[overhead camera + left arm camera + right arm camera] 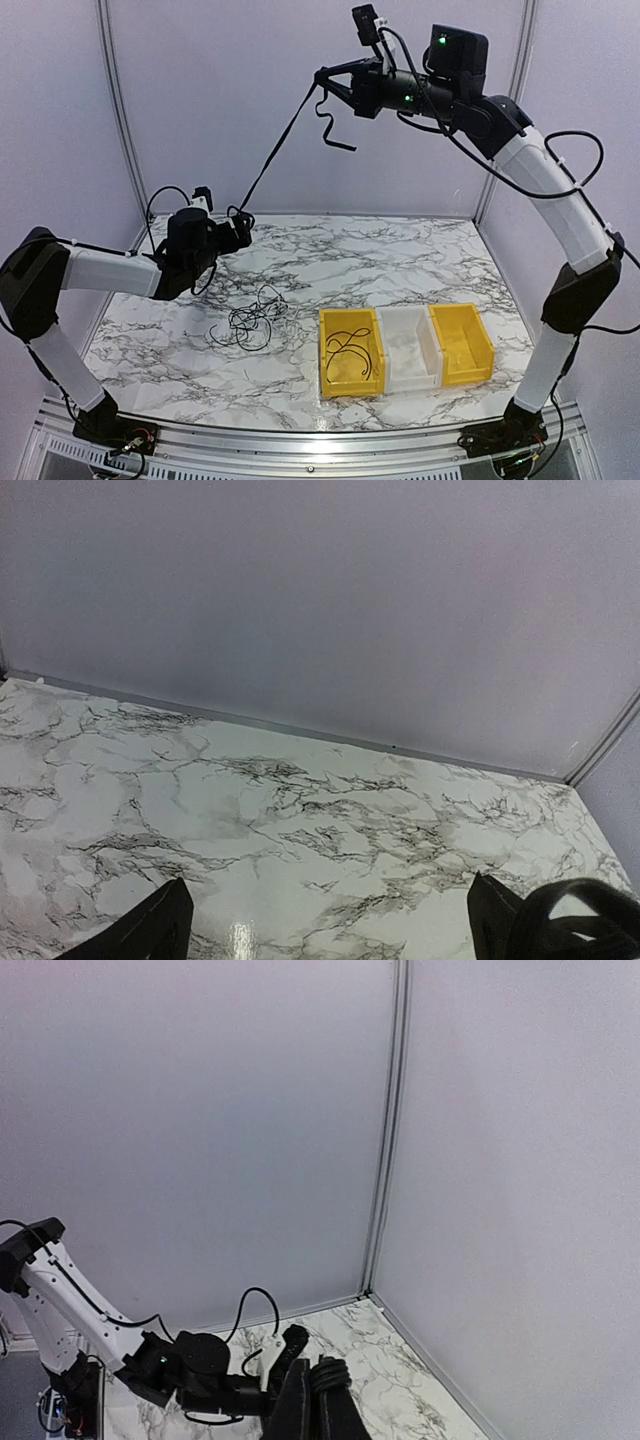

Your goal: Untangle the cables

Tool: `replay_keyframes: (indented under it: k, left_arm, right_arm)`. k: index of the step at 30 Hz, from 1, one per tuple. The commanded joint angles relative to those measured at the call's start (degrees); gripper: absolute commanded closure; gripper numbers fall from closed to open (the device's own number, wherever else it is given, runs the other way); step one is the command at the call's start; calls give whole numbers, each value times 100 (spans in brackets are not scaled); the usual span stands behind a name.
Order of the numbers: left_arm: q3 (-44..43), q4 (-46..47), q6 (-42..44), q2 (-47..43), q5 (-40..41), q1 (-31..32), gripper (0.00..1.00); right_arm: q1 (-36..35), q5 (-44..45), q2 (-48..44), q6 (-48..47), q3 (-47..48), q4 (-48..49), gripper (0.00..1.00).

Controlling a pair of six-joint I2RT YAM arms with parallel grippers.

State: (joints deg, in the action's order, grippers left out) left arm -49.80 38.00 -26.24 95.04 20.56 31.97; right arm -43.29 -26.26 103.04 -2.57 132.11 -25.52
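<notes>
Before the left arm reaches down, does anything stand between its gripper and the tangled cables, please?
Nothing visible does: the open left gripper hangs above and behind the tangled cables, and the stretched black cable rises away toward the right gripper.

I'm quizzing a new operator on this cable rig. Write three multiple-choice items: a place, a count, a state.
1. The coiled black cable lies in: A left yellow bin; B white bin; C right yellow bin.
2. Bins present: A two; B three; C four.
3. The right jaws are: A open, empty; B shut on the taut black cable; C out of view.
Key: 1 A, its loops show inside that bin; 2 B, left yellow, white, right yellow; 3 B, the cable runs straight from them.
</notes>
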Motion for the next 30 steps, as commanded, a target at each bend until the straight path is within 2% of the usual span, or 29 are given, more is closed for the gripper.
replay_keyframes:
  k: [1,5,9,13,15,19,23,30]
  left_arm:
    - [338,-1083,1074,-246,85,-71,1]
    - [325,-1039,1773,-887,-829,17,1]
    - [270,-1165,1867,-1807,-1552,20,1]
    - [134,-1716,2038,-2573,-2224,4,1]
    - [11,-2223,2121,-2861,-2025,-2,1]
    - [175,-2322,1940,-3558,-1943,-199,1]
    - [111,-2311,1469,-3863,-2425,-449,1]
    - [119,-2323,1199,-3719,-2315,-450,1]
  right_arm:
    - [474,80,-602,-43,390,1126,100]
    - [759,707,-642,-564,-219,957,100]
    - [1306,824,-610,-614,-1023,755,100]
    - [1826,984,-511,-634,-1664,687,100]
    - [2026,1246,-420,-651,-1802,678,100]
    - [2219,1369,-226,-851,-1924,560,100]
    - [2219,1341,-246,-963,-2109,528,100]
    - [2211,454,-580,-1135,-2373,357,100]
